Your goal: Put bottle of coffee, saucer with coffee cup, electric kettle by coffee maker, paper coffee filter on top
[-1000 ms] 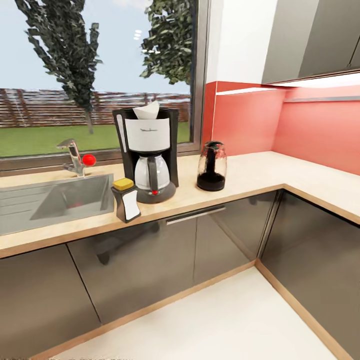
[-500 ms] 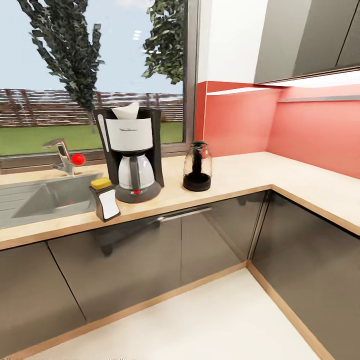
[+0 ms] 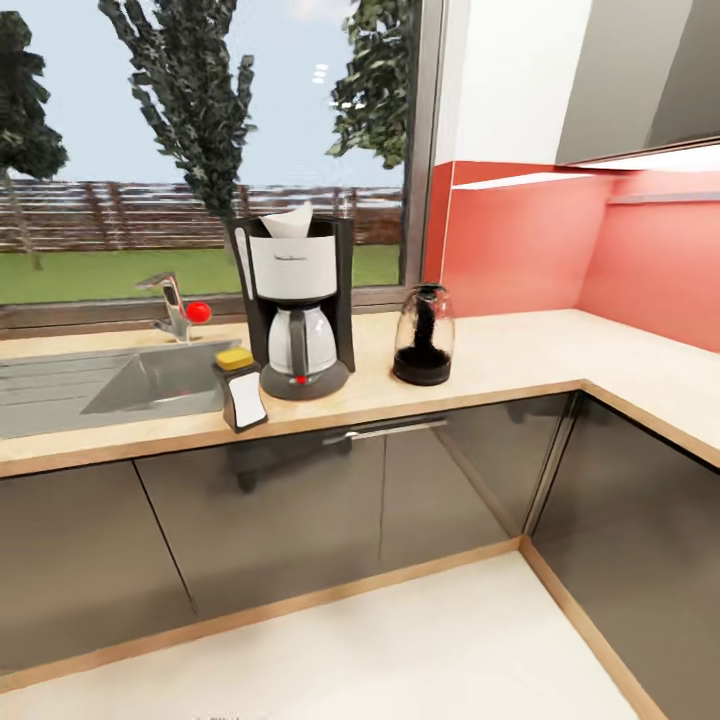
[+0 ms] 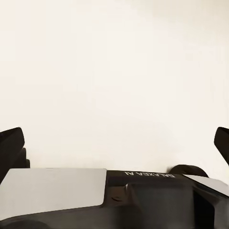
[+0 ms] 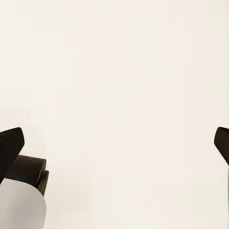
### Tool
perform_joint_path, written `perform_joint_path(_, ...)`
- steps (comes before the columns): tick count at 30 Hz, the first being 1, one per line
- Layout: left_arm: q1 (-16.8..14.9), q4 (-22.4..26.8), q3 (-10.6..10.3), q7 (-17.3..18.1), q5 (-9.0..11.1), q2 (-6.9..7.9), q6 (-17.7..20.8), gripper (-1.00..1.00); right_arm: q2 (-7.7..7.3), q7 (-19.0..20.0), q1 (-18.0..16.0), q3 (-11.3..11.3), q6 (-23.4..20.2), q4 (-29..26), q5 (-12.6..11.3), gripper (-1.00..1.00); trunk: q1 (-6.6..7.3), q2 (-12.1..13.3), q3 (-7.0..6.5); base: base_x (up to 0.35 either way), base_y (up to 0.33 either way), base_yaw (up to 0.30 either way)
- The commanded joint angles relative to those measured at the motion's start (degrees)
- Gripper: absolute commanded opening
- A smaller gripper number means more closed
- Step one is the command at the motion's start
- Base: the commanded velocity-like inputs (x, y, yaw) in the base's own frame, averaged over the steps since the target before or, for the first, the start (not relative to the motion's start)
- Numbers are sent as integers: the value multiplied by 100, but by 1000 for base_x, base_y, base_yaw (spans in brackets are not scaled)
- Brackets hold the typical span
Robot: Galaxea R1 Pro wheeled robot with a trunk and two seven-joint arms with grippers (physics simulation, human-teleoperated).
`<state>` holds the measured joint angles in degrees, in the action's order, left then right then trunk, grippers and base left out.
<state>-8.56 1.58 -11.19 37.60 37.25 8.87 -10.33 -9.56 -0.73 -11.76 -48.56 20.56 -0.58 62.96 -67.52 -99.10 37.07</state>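
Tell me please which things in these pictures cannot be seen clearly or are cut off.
- Left gripper, left wrist view: the fingertips are cut off by the picture's side edges.
- Right gripper, right wrist view: the same, its fingertips are cut at the edges.
- Sink, head view: its left part runs past the picture's edge.
- Coffee maker, head view: the brand lettering is too small to read.
- Paper coffee filter, head view: its lower part is hidden inside the coffee maker.

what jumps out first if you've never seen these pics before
The black and white coffee maker stands mid-countertop before the big window, a white paper filter poking from its top. Right of it, apart, stands a dark glass electric kettle; at its front left, by the sink, a small yellow-lidded bottle of coffee. Behind the kettle, the coral-red backsplash glows.
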Motion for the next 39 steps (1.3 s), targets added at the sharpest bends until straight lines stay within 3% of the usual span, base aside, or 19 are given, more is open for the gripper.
perform_joint_path(1,-6,-9,-49,11,28,1,-39,100,-2,-7,-2,-48,17,5,53,100,1,-3,5,-38,-198,269)
perform_joint_path(22,-6,-9,-50,11,28,1,-41,100,-2,-6,-2,-48,17,5,58,100,1,-3,5,-91,-267,109)
perform_joint_path(39,-6,-9,-50,7,28,1,-39,100,-1,1,6,-48,11,2,63,100,1,-3,5,-9,-24,235)
